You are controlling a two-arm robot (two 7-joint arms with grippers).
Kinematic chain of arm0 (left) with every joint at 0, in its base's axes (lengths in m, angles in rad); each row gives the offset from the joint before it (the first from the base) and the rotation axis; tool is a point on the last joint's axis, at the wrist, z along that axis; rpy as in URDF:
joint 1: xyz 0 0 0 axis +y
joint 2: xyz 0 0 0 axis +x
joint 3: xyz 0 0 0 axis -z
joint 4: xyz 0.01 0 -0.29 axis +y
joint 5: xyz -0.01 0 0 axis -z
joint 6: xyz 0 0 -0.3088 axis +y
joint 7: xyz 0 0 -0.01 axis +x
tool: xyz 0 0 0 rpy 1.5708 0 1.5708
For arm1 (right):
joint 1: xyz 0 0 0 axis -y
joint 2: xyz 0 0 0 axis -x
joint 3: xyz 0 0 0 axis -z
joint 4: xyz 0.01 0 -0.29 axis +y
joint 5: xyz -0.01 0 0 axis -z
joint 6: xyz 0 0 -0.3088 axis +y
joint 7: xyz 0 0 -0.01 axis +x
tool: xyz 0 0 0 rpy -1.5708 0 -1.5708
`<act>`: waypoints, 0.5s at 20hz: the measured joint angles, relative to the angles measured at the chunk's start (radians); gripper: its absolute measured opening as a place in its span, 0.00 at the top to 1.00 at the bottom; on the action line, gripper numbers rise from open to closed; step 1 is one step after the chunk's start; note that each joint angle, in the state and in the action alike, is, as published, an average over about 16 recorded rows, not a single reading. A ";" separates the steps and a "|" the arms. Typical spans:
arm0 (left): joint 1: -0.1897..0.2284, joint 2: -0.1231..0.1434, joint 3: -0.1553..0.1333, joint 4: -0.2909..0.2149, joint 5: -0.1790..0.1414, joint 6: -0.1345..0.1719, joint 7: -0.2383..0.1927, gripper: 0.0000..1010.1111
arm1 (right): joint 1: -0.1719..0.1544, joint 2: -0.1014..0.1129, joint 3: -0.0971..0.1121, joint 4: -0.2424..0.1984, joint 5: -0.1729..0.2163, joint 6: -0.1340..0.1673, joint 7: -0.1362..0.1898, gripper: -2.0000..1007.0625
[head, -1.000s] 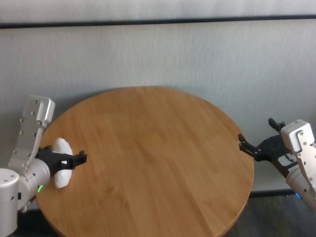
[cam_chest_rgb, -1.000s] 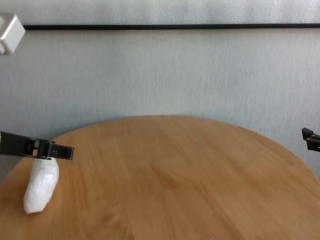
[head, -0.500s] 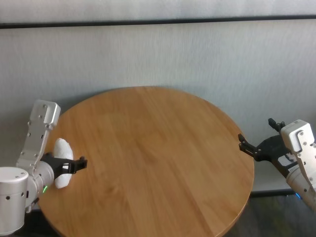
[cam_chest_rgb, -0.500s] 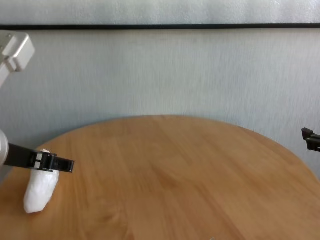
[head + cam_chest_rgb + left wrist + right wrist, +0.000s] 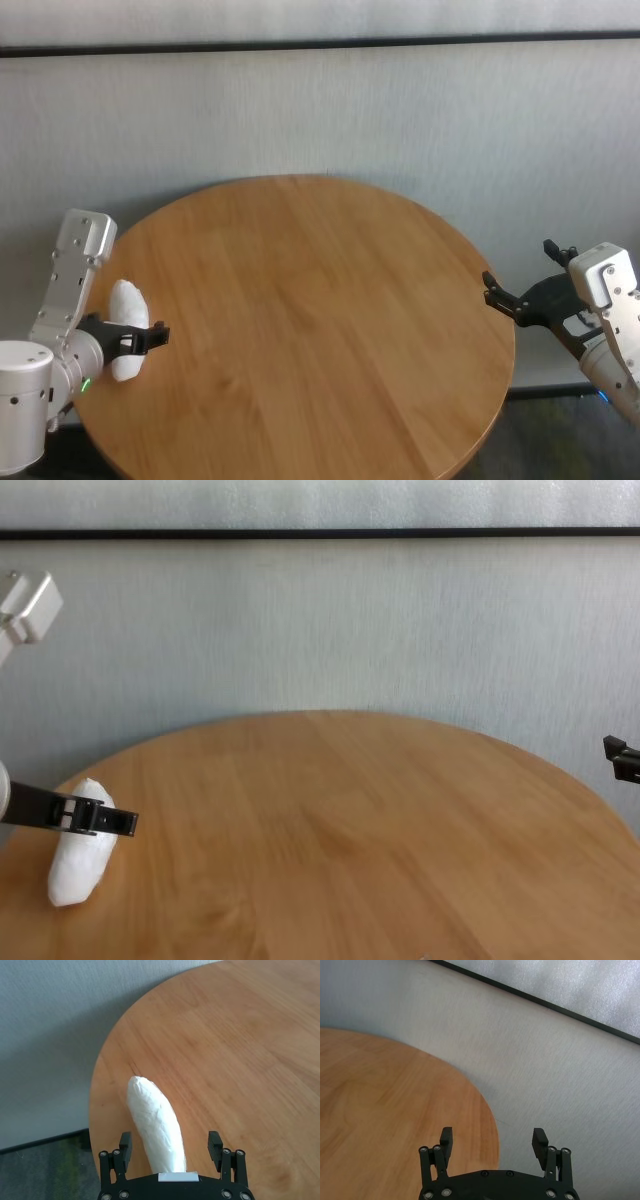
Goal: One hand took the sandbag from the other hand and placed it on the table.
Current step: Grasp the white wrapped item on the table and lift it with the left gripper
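Now the sandbag (image 5: 156, 1127) lies on the table (image 5: 240, 1060) between the spread left gripper (image 5: 170, 1146) fingers.

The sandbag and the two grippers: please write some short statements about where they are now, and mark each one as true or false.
1. The sandbag lies on the table near its left edge. True.
2. The left gripper is shut tight on the sandbag. False: its jaws stand open on either side of the bag, with a gap on both sides.
3. The right gripper holds the sandbag. False: it is open and holds nothing, out by the table's right edge.
4. The sandbag is white and elongated. True.
5. The sandbag rests at the table's centre. False: the centre is bare wood; the bag is far left.
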 joint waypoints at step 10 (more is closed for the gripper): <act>-0.013 -0.010 -0.008 0.047 0.011 -0.004 -0.034 0.01 | 0.000 0.000 0.000 0.000 0.000 0.000 0.000 0.01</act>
